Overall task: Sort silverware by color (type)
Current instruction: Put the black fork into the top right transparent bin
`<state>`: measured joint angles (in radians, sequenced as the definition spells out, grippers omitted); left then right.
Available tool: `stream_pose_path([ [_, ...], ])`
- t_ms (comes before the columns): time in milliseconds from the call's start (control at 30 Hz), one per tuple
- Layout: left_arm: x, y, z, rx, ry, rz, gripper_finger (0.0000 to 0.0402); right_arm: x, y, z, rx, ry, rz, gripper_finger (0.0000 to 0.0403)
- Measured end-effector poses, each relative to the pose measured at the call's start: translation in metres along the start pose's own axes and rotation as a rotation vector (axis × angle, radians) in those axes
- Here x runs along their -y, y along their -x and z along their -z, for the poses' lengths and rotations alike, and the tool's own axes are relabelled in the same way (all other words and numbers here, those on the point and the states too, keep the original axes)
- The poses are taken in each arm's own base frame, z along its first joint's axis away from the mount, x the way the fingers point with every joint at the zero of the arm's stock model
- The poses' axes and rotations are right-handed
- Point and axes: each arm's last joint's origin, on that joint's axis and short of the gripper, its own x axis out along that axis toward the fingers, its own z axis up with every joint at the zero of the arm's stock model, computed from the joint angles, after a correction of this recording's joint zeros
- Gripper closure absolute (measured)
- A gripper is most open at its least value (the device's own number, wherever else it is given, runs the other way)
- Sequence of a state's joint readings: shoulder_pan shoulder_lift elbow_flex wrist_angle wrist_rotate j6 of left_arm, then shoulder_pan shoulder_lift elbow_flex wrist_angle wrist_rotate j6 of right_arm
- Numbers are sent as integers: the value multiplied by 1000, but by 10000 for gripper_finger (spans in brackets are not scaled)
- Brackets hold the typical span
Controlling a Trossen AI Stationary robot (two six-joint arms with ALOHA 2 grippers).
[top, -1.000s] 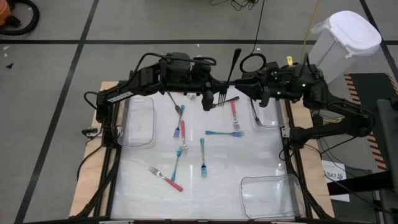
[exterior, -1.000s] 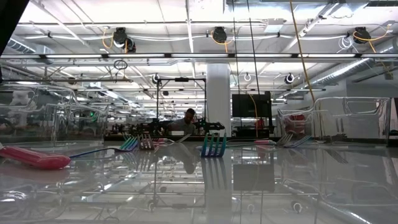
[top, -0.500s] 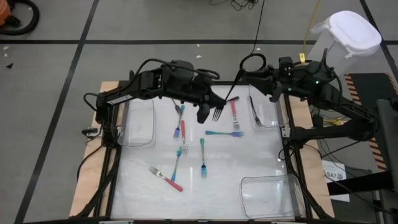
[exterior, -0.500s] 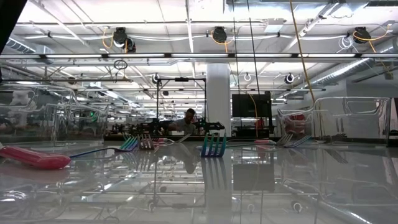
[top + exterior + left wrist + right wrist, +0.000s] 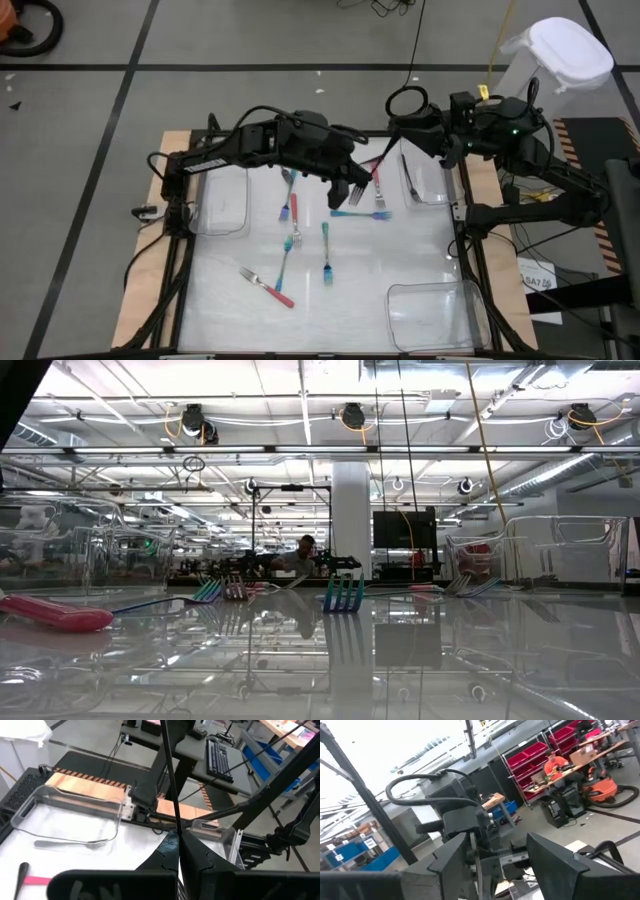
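- Where the low view looks across it, the tabletop point(image 5: 420, 660) is glossy white and mirrors the ceiling lights; beyond it lies a large workshop, with a person point(image 5: 305, 548) far off.
- The tabletop sits on a wooden board ringed by a dark frame, and the grey floor around it is marked with black lines.
- The far-right bin point(image 5: 440, 190), clear and rectangular, lies at the tabletop's right edge; a metal fork point(image 5: 410, 178) rests inside it.
- A second clear bin point(image 5: 222, 195) lies at the opposite edge, level with the far-right bin, and a third point(image 5: 435, 310) in the near corner on the far-right bin's side.
- Most of the open room is the near half of the tabletop, between the third bin and the left edge.
- The left tool point(image 5: 340, 190) point(image 5: 179, 845) hangs over the tabletop's middle, left of the far-right bin, its fingers pressed closed on a black fork point(image 5: 354, 186) point(image 5: 170, 770), a slim dark stem with tines.
- The right tool point(image 5: 412, 135) point(image 5: 495, 865) is just behind the far-right bin, fingers spread, the black fork's handle end between them.
- Left of the far-right bin lie a pink fork point(image 5: 377, 185) and a teal fork point(image 5: 360, 213) lying crosswise; farther left are three more teal forks point(image 5: 326, 250) point(image 5: 289, 255) and a second pink fork point(image 5: 292, 208); a third pink one point(image 5: 268, 285) is farthest away.
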<state>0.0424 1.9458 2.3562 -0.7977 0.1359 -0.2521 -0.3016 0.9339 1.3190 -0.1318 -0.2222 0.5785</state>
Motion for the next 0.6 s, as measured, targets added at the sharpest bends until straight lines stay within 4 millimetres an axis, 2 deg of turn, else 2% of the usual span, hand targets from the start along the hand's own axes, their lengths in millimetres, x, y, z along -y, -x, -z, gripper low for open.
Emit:
stream_pose_path([
  [200, 0, -8, 4, -17, 13, -5, 401, 0, 0, 1, -17, -2, -11, 216],
  [600, -5, -8, 2, -9, 25, -15, 401, 2, 0, 4, -46, -10, 7, 301],
])
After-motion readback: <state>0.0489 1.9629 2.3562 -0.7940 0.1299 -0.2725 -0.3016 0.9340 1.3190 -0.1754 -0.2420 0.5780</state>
